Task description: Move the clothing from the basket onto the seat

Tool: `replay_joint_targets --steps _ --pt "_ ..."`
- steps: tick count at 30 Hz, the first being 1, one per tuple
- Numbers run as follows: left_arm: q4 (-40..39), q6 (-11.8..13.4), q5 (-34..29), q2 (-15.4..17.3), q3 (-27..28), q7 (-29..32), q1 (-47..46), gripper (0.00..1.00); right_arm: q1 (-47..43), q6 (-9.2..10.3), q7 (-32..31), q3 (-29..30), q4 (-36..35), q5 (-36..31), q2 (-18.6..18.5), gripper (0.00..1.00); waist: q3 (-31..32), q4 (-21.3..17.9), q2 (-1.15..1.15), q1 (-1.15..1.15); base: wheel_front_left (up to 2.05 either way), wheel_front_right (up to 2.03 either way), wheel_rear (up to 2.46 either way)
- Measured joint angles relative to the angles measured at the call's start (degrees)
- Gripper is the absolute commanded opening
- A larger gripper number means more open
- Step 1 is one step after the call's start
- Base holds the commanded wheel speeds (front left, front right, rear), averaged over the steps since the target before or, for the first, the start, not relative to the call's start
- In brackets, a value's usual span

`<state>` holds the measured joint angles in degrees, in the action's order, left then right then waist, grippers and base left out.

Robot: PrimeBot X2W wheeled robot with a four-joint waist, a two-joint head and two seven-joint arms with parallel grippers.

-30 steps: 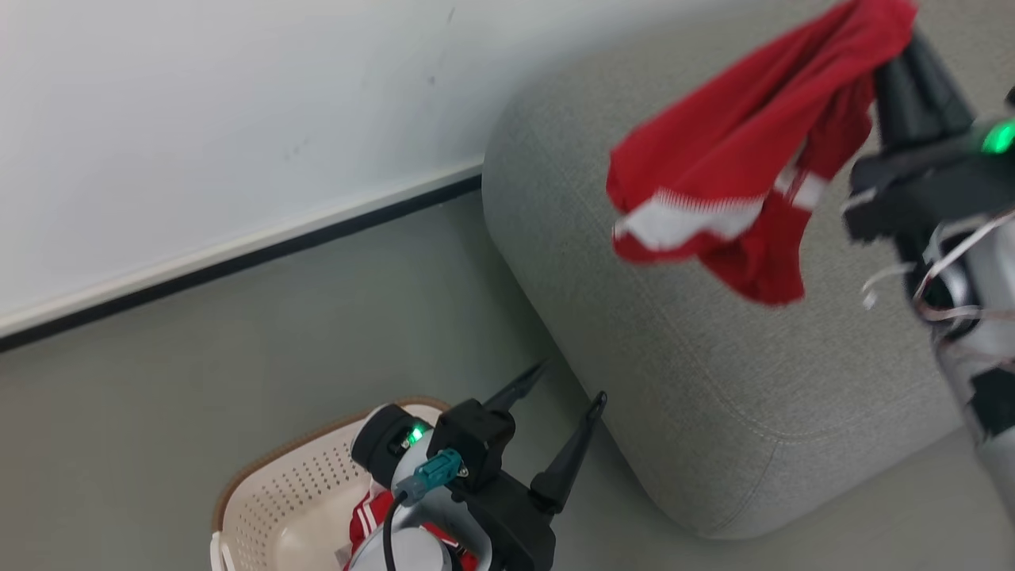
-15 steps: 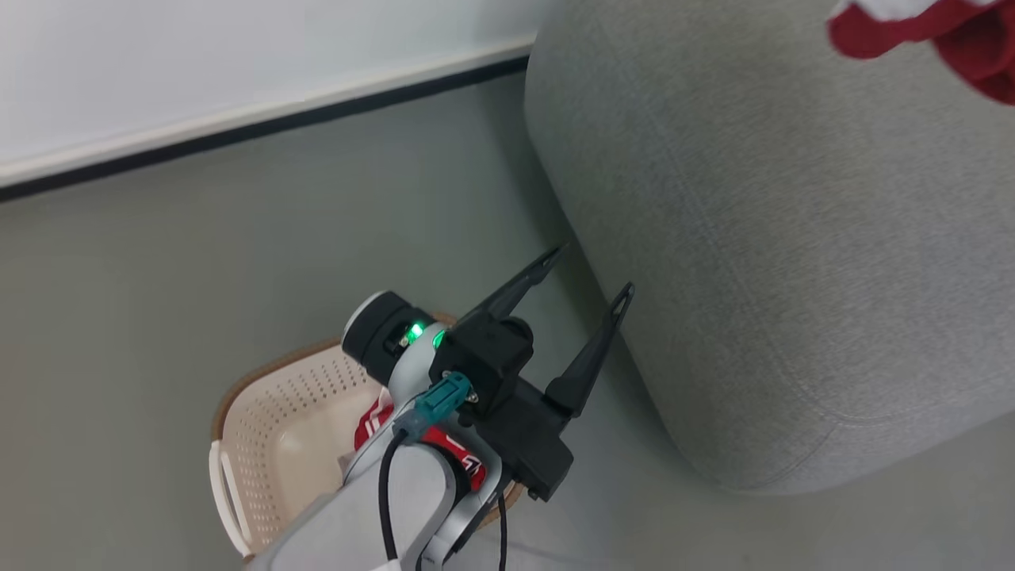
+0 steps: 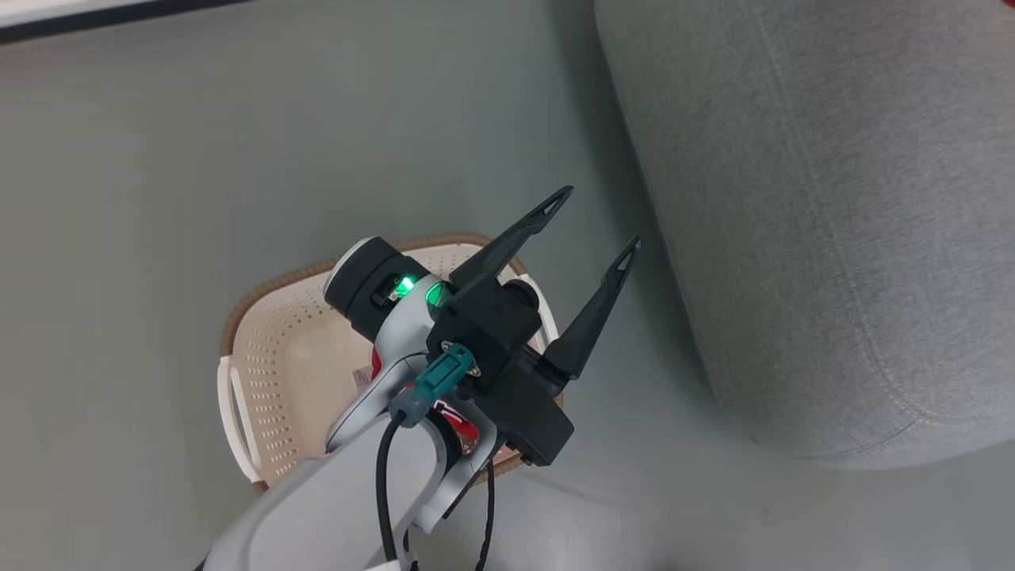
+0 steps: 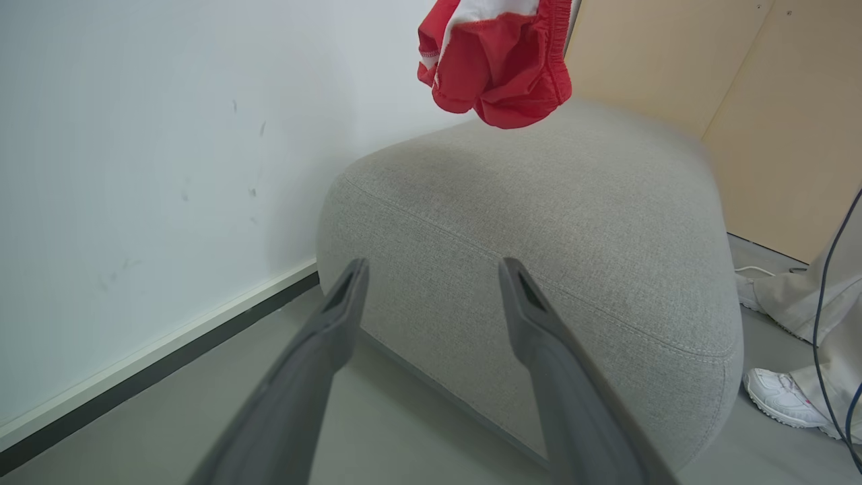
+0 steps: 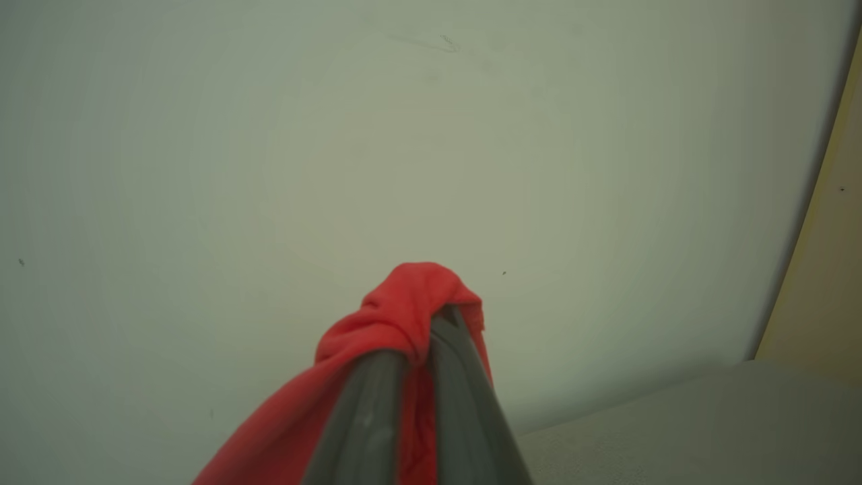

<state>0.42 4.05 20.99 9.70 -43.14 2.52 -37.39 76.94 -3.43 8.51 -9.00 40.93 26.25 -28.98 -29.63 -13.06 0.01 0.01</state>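
The red garment (image 5: 397, 316) is light, limp cloth. It sags from one pinched fold and, in the left wrist view, hangs bunched above the seat (image 4: 539, 222) without touching it. Our right end effector (image 5: 425, 337) is clamped on that fold, fingers nearly together. We judge it will drape and spread wherever we let go, with nothing to break. The second garment (image 3: 466, 432) lies in the basket (image 3: 270, 349), mostly hidden under our left arm; we judge a raised crease would give the surest hold. Our left end effector (image 3: 599, 217) hovers over the basket, fingers spread and empty.
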Motion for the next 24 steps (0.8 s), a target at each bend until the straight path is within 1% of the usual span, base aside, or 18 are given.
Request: replay_joint_targets --steps 5,9,12,17,24 --pt "-0.90 0.01 -0.59 0.55 0.03 0.75 -0.99 1.00 2.07 1.27 1.63 1.20 4.14 -0.07 -0.88 0.00 -3.23 0.82 -0.01 0.00 0.00 0.00 0.00" --pt "-1.19 0.05 -0.89 0.59 0.02 1.01 -1.51 1.00 2.13 2.85 2.24 1.43 7.11 -0.44 -0.92 0.00 -4.76 0.97 0.00 0.00 0.00 0.00 0.00" --pt "-1.25 0.04 -0.98 0.55 -0.12 1.42 -1.90 1.00 1.86 3.48 2.47 1.43 10.36 -1.04 -1.27 0.00 -5.64 1.11 -0.01 0.00 0.00 0.00 0.00" --pt "-1.25 -0.01 -0.99 0.55 -0.11 1.43 -2.36 1.00 -0.52 3.93 3.03 0.82 14.49 -1.33 -1.11 0.00 -6.51 1.97 0.00 -0.01 0.00 0.00 0.00" --pt "-1.04 -0.01 -0.99 0.02 -0.14 1.45 -2.72 1.00 -1.31 3.91 3.24 -0.42 18.62 -1.48 1.77 0.00 -7.28 3.55 -0.01 -0.01 0.00 0.00 0.00"
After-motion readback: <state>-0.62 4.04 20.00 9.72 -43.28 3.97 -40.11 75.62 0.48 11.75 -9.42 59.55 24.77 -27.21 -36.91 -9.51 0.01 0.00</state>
